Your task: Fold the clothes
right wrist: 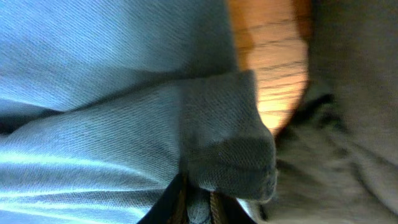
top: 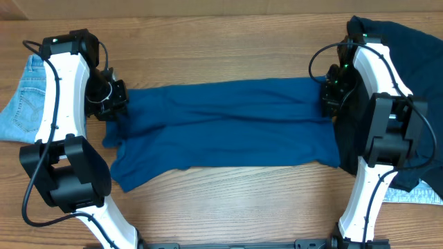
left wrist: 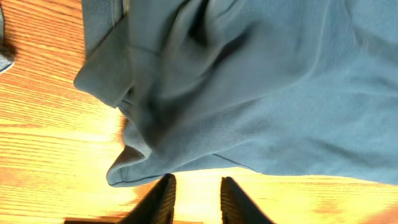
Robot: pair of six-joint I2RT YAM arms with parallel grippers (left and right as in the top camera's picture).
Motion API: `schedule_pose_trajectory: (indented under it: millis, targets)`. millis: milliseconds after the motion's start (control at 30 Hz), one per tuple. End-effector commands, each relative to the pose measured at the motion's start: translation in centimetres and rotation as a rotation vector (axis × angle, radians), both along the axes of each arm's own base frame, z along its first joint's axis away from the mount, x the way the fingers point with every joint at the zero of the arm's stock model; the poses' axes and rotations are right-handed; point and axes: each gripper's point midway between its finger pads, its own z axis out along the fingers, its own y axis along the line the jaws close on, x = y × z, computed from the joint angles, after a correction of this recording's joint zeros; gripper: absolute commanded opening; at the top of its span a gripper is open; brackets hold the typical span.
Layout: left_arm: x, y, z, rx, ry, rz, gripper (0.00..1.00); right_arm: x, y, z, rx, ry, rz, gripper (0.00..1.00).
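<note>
Mid-blue jersey top (top: 221, 124) is seen spread lengthwise across the middle of the light wooden table (top: 208, 41). It is stretched between the two arms and wrinkled, with its lower left corner sagging toward the near edge.

The left hand (top: 111, 102) is placed at the top's left end and the right hand (top: 331, 97) at its right end. In the overhead view both are largely covered by their own wrist housings, so finger positions cannot be read there.

In the left wrist view the left hand (left wrist: 197, 182) is shown with its two dark fingers (left wrist: 163, 200) narrowly apart and only bare table between them. The rolled hem of the top lies just beyond the tips; contact cannot be told, and the fabric is blurred.

In the right wrist view the right hand (right wrist: 198, 208) is mostly hidden. Only slivers of its fingers are seen at the bottom edge, closed on a folded corner of the top, which bulges over them.

A dark navy garment (top: 401, 41) is heaped at the far right corner, partly covered by the right arm and cut off by the frame. Small light-blue denim jeans (top: 24, 97) are seen at the left edge, partly behind the left arm and also cut off. A pale blue scrap of cloth (top: 419, 197) is seen at the lower right beside the navy garment; what it is cannot be made out.
</note>
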Motion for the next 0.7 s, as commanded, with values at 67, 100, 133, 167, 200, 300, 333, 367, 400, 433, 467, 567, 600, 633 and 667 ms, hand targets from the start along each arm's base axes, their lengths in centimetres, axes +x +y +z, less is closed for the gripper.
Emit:
schedule_pose_trajectory:
  millis: [67,100,133,167,200,300,333,367,400,433,467,567,600,633,667]
  targets:
    - [0.1,0.4,1.3,0.019,-0.036,-0.007,0.40,0.6,-1.7,1.0,-0.089,-0.034,0.023,0.28]
    - [0.1,0.4,1.3,0.019,-0.036,-0.006,0.40,0.6,-1.7,1.0,-0.090,-0.034,0.023,0.28]
    - [0.1,0.4,1.3,0.019,-0.036,-0.006,0.40,0.7,-1.7,1.0,-0.090,-0.036,0.022,0.28]
    - [0.1,0.4,1.3,0.019,-0.036,-0.006,0.40,0.7,-1.7,1.0,-0.090,-0.038,0.022,0.28]
    - [0.1,0.4,1.3,0.019,-0.036,-0.006,0.40,0.8,-1.7,1.0,-0.090,-0.039,0.022,0.28]
    - [0.2,0.4,1.3,0.020,-0.039,-0.006,0.40,0.9,-1.7,0.9,-0.090,-0.047,0.022,0.28]
    - [0.3,0.5,1.3,0.021,-0.044,-0.006,0.41,0.9,-1.7,0.9,-0.086,-0.047,0.020,0.28]
    - [0.5,0.5,1.3,0.022,-0.054,-0.006,0.43,1.0,-1.5,0.9,-0.079,-0.048,0.018,0.28]
    - [0.7,0.5,1.3,0.023,-0.063,-0.006,0.46,1.1,-1.4,0.9,-0.073,-0.055,0.013,0.27]
    - [0.9,0.6,1.3,0.025,-0.071,-0.007,0.49,1.3,-1.2,0.9,-0.060,-0.063,0.007,0.23]
    - [1.1,0.6,1.2,0.025,-0.079,-0.011,0.50,1.6,-0.8,1.1,-0.038,-0.076,-0.002,0.21]
    - [1.4,0.6,1.2,0.024,-0.089,-0.013,0.52,2.7,-0.2,2.7,-0.006,-0.141,-0.012,0.21]
    - [1.4,0.6,1.2,0.024,-0.091,-0.013,0.52,3.0,-0.3,3.3,-0.009,-0.162,-0.012,0.22]
    - [1.4,0.6,1.2,0.024,-0.091,-0.013,0.53,3.5,-0.3,4.4,-0.013,-0.200,-0.011,0.22]
    - [1.4,0.6,1.2,0.024,-0.093,-0.013,0.52,4.0,-0.4,5.7,-0.018,-0.246,-0.011,0.23]
